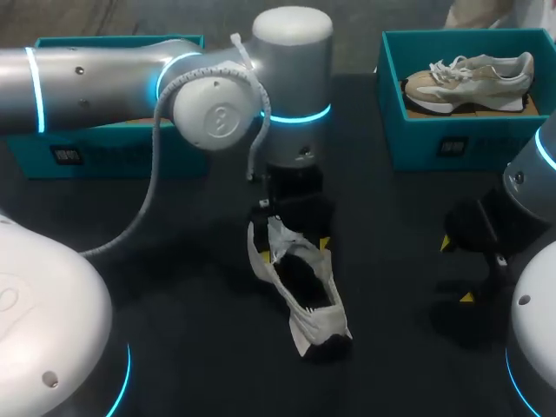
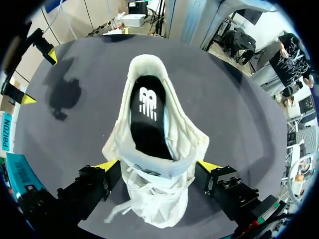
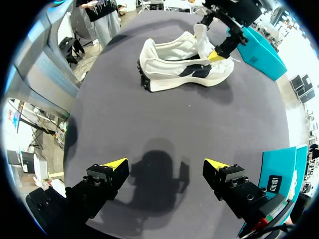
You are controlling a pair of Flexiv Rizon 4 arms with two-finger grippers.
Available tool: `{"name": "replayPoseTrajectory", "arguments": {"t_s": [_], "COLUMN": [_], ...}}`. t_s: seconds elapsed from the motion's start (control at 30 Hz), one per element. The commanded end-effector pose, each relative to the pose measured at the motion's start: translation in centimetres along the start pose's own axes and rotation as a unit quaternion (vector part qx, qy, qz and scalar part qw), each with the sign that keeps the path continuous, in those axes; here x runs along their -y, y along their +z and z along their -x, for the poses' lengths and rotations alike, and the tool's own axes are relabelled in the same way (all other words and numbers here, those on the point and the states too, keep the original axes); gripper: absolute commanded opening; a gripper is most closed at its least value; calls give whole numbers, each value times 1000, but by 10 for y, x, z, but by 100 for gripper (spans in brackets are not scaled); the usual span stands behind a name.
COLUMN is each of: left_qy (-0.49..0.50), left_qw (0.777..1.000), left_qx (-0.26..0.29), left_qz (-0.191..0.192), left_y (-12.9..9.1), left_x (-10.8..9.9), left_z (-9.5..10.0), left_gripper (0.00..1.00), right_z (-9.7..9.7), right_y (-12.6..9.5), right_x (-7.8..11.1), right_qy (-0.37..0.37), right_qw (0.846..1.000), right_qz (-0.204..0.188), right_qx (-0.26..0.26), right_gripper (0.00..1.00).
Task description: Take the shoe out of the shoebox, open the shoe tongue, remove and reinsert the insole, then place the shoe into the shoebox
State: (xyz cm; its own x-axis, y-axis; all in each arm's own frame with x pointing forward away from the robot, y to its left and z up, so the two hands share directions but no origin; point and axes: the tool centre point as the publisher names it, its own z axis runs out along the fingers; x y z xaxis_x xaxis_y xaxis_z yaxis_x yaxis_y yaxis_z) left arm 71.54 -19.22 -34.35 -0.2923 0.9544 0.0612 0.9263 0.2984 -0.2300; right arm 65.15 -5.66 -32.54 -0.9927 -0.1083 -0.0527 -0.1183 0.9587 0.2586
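A white shoe (image 1: 304, 295) lies on the dark table, heel toward me, its tongue (image 3: 202, 35) pulled up. In the left wrist view the black insole (image 2: 147, 119) lies inside the shoe (image 2: 164, 199). My left gripper (image 2: 158, 167) stands open over the laced front, one yellow fingertip (image 2: 107, 165) on each side of it, close to the upper. From above, the left gripper (image 1: 294, 228) hangs over the shoe's far end. My right gripper (image 1: 458, 270) is open and empty, off to the shoe's right. In the right wrist view the gripper (image 3: 167, 167) hovers over bare table, the shoe (image 3: 184, 62) well ahead.
A teal shoebox (image 1: 434, 139) at the back right holds a beige shoe (image 1: 469, 78). A second teal box (image 1: 104, 152) stands at the back left, partly behind my left arm. Bare tabletop (image 1: 174, 287) lies left of the shoe and between the shoe and my right gripper.
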Motion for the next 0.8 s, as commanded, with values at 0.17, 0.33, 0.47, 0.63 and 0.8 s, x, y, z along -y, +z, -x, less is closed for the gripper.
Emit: {"name": "replayPoseTrajectory", "arguments": {"t_s": [0.17, 0.33, 0.47, 0.63, 0.8], "left_qy": [2, -6, -15, -15, -6], "left_qw": [1000, 999, 999, 998, 999], "left_qx": [15, 23, 34, 43, 39], "left_qz": [10, 27, 38, 39, 37], "left_y": [-21, -34, -50, -64, -63], "left_x": [1, -4, -13, -14, -14], "left_z": [-13, -20, -25, -21, -9], "left_gripper": [100, 100, 97, 56, 30], "right_z": [-1, -1, -1, -1, -1], "right_y": [0, 0, 0, 0, 0], "right_x": [0, 0, 0, 0, 0], "right_qy": [0, 0, 0, 0, 0], "right_qw": [1000, 1000, 1000, 1000, 1000], "right_qz": [-2, -2, -2, -2, -2], "right_qx": [1, 1, 1, 1, 1], "right_gripper": [100, 100, 100, 100, 100]}}
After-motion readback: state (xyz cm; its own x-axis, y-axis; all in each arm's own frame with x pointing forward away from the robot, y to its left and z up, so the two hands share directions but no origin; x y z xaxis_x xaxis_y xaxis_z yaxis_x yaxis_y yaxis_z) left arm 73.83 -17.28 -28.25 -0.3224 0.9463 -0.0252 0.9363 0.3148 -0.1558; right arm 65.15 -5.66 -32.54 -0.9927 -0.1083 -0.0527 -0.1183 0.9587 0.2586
